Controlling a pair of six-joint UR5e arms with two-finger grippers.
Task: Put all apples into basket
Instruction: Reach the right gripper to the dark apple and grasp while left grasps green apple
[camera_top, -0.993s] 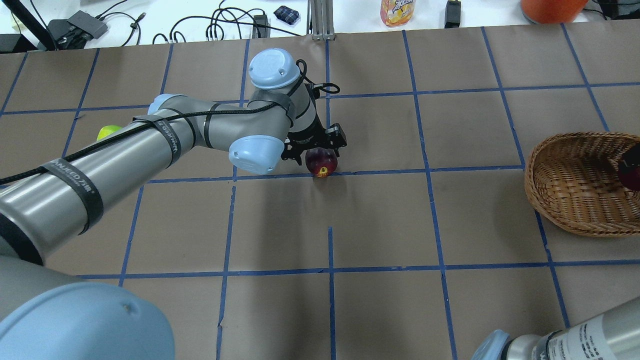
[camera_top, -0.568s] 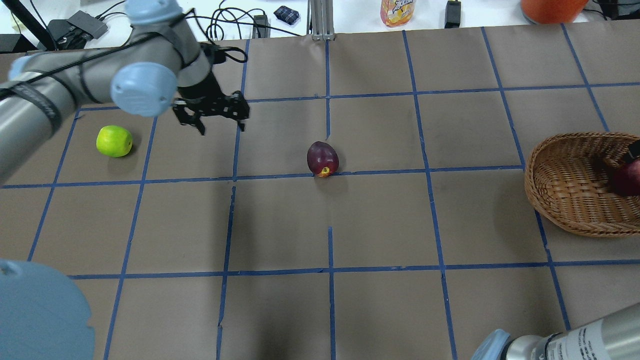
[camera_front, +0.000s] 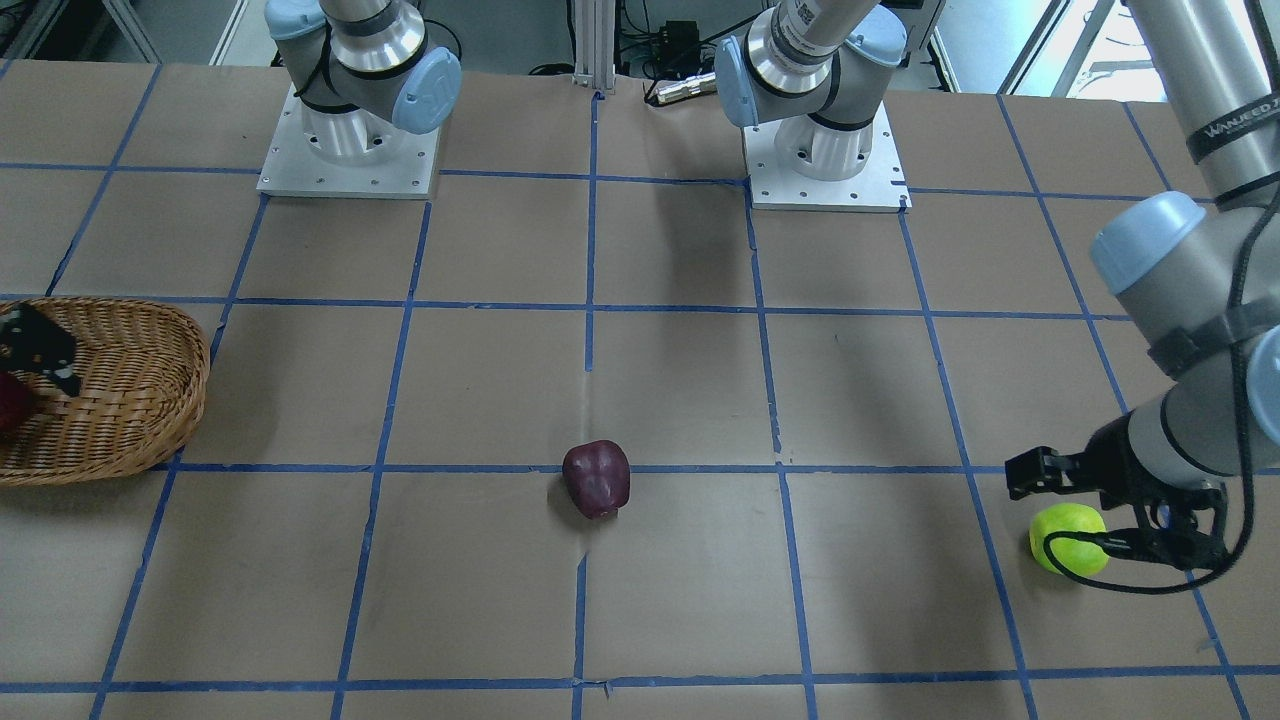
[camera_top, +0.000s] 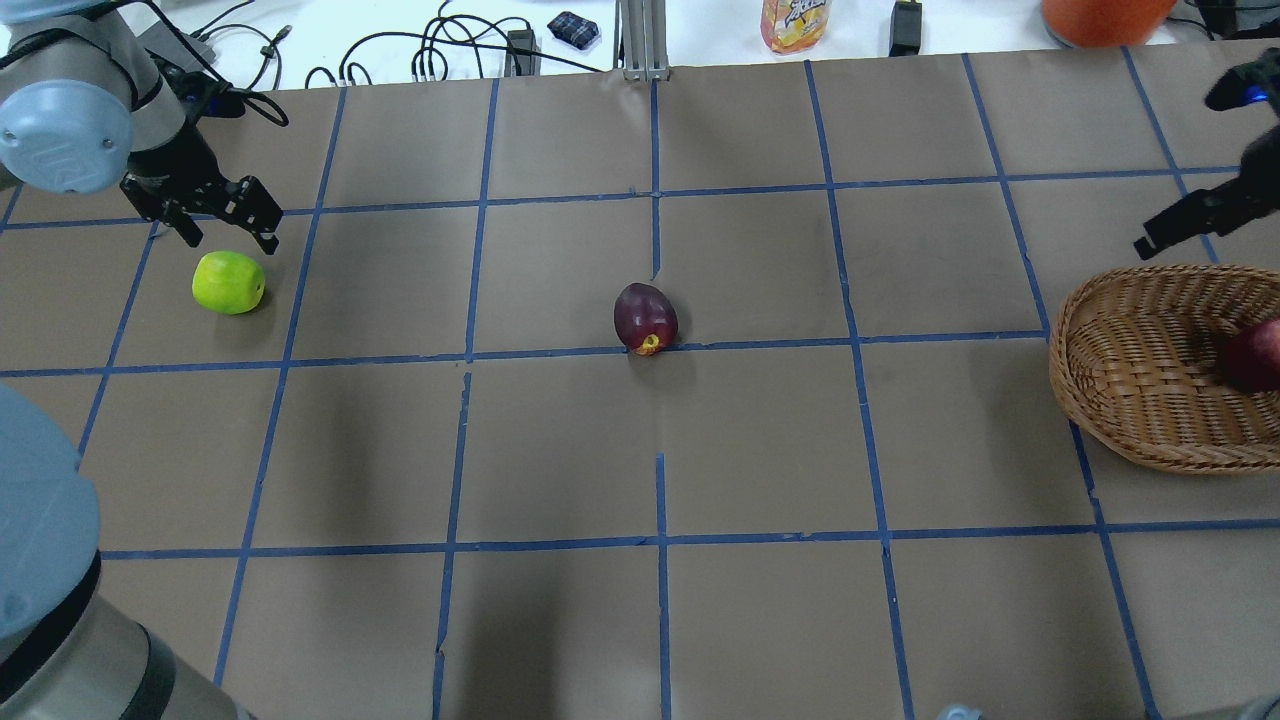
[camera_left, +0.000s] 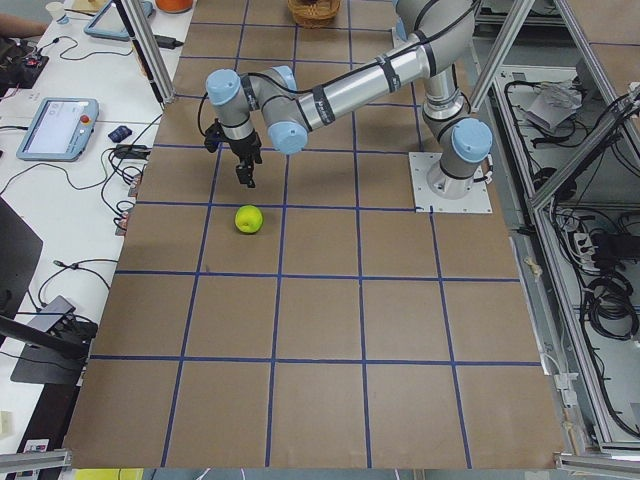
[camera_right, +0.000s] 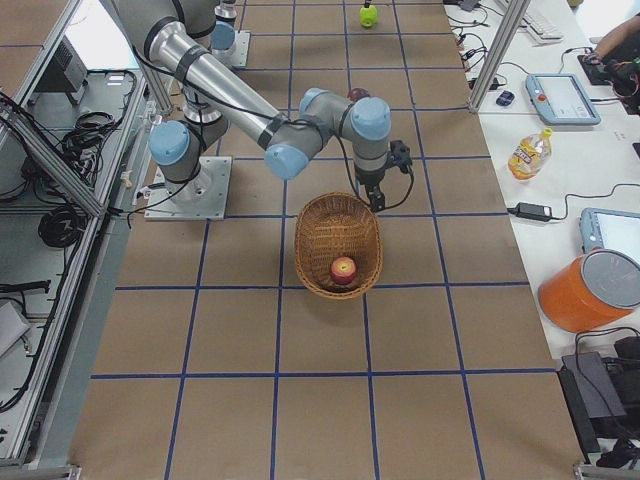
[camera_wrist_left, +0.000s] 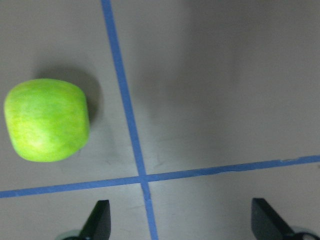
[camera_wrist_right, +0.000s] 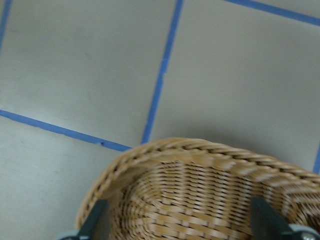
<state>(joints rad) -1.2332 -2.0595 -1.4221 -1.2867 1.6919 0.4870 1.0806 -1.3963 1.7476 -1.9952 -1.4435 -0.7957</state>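
W/ red apple (camera_top: 1255, 355) in basket (camera_top: 1120, 400) & R gripper (camera_wrist_right: 181, 220) spread empty above basket rim, L gripper (camera_top: 228, 240), spread empty far from basket, likely needed centring on green apple (camera_top: 229, 283), then closing.

Three apples are counted: one green apple (camera_top: 229, 282), one maroon apple (camera_top: 645, 316) and one red apple (camera_top: 1255, 355). One basket (camera_top: 1120, 370) is seen. Two apples are counted on the one bench (camera_top: 760, 450), and one in the basket. Two arms are seen, left arm (camera_left: 340, 85) and right arm (camera_right: 230, 85), each with one gripper: left gripper (camera_top: 228, 236), right gripper (camera_wrist_right: 181, 222). One bottle (camera_top: 795, 25) and one orange tub (camera_top: 1105, 20) are counted beyond the bench.
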